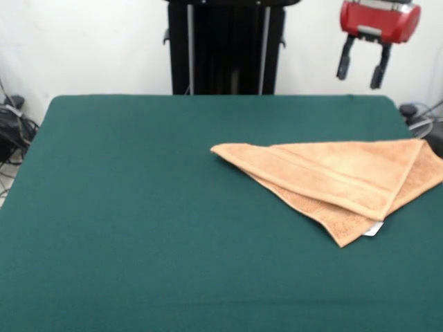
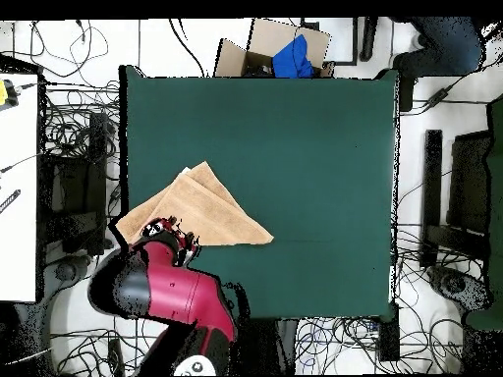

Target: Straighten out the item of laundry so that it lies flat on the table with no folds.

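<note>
The item of laundry is a peach-orange towel folded over itself into a rough triangle on the right part of the green table. Its right corner reaches the table's right edge. A flat woven band runs along the upper layer, and a small white tag peeks out at the near corner. My gripper hangs high above the far part of the towel, open with nothing between its fingers. From overhead, the towel lies at the left edge of the table, and my red arm covers its lower-left corner.
The black pedestal stands behind the table's far edge. Cables lie on the floor at the left. Overhead, a cardboard box with something blue in it sits past the table's top edge. A white surface borders the left side.
</note>
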{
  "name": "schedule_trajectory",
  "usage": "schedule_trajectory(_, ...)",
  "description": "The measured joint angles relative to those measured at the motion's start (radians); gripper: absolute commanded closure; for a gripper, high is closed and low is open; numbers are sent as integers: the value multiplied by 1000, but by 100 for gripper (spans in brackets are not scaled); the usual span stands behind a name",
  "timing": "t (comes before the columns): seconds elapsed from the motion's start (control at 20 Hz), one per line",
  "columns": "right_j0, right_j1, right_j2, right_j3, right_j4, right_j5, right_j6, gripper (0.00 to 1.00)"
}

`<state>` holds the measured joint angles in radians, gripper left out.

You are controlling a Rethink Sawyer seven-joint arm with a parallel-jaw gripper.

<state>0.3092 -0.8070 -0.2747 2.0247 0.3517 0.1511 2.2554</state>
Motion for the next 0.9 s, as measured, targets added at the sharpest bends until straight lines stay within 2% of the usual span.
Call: schedule_trajectory(0.9, -14, 87, 31, -19, 43, -18, 0, 0)
